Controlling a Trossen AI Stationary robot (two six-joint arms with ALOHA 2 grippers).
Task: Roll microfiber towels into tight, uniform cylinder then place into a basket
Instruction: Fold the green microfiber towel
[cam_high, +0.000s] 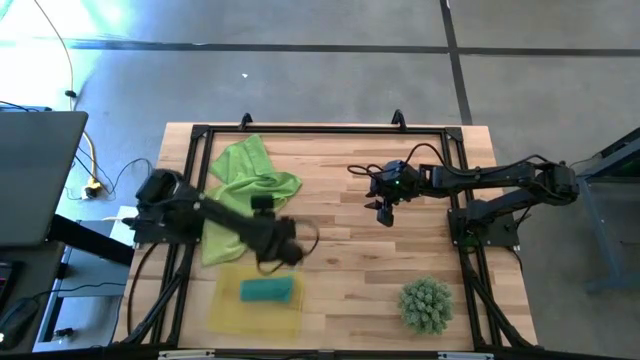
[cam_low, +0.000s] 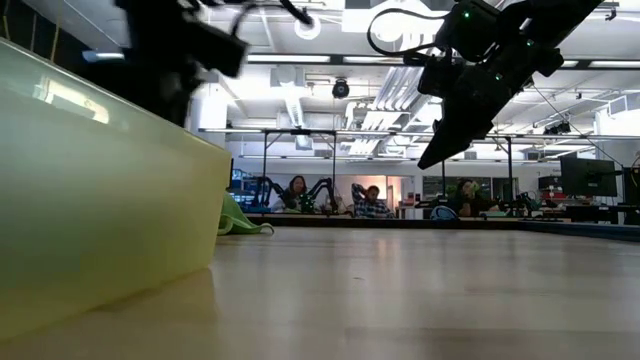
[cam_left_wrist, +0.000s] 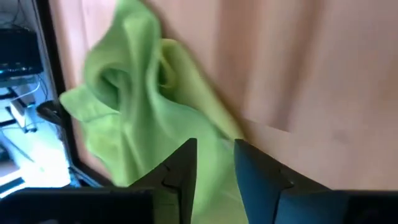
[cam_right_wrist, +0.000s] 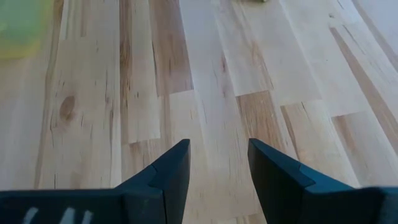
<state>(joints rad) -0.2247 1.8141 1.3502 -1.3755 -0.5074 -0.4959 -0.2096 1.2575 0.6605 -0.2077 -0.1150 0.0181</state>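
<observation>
- A wooden surface (cam_high: 340, 230) seen from above, framed by a black metal rail; grey floor lies beyond its far and right edges.
- The basket (cam_high: 255, 300), a shallow translucent yellow tray, sits near the left front corner, its near rim close to the front edge of the surface.
- A rolled teal towel (cam_high: 267, 289) lies inside the basket, toward its far side.
- A loose green towel (cam_high: 245, 185) is crumpled at the far left, close to the left rail; part of it is hidden under the left arm.
- The left hand (cam_high: 283, 250) hangs just above the far edge of the basket and shows blurred. In its wrist view its two fingers (cam_left_wrist: 180, 174) stand a small way apart with nothing between them, the green towel beyond.
- The right hand (cam_high: 386, 212) hovers over bare wood at centre right, well apart from everything else. Its fingers (cam_right_wrist: 168, 171) are apart and empty.
- A spiky green plant-like ball (cam_high: 427, 305) rests near the right front corner.
- Between the two hands the middle of the surface is open wood.
- From table height the basket wall fills the left of the view, hiding the teal towel; people sit far back in the room, too small to make out.
</observation>
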